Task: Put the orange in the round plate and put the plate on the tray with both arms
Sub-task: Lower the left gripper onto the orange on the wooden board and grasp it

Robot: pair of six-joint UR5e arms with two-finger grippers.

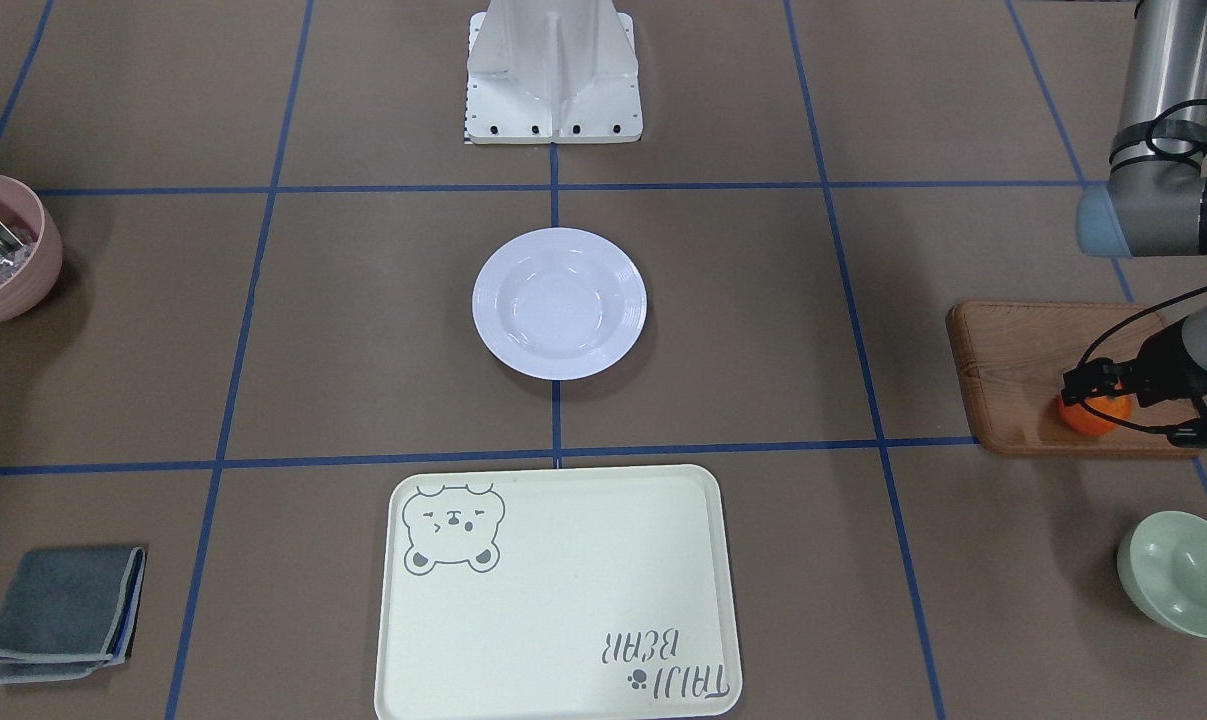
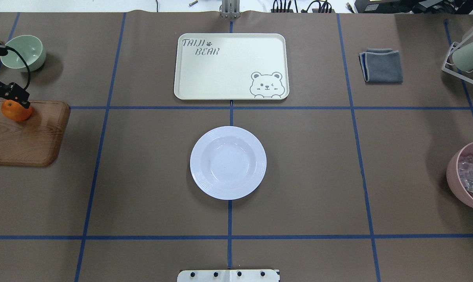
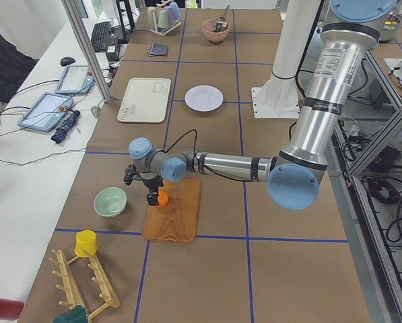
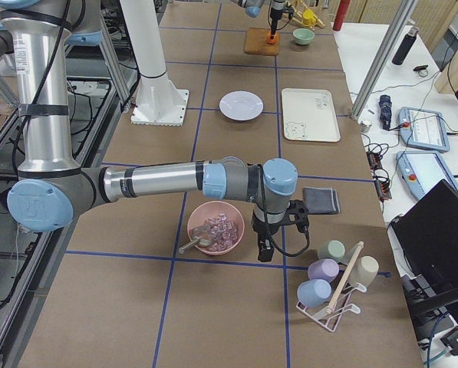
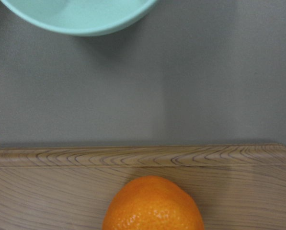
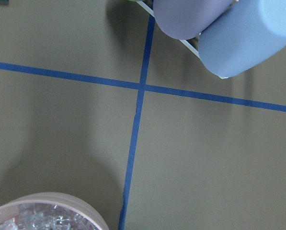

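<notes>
- orange sitting on the wooden board at the table's left end, near the board edge facing the green bowl
- plate lying empty mid-table, well apart from the orange; tray beyond it, also empty
- orange probably handling light, firm but a bit squashy, smooth-skinned and rolling easily; best gripping across its widest middle with a gentle squeeze
- left gripper hanging right at the orange's top, fingers reaching down around it; can't tell whether it's clamping or just straddling, as wrist view is showing no fingers
- right gripper hovering low beside the pink bowl; wide open
</notes>
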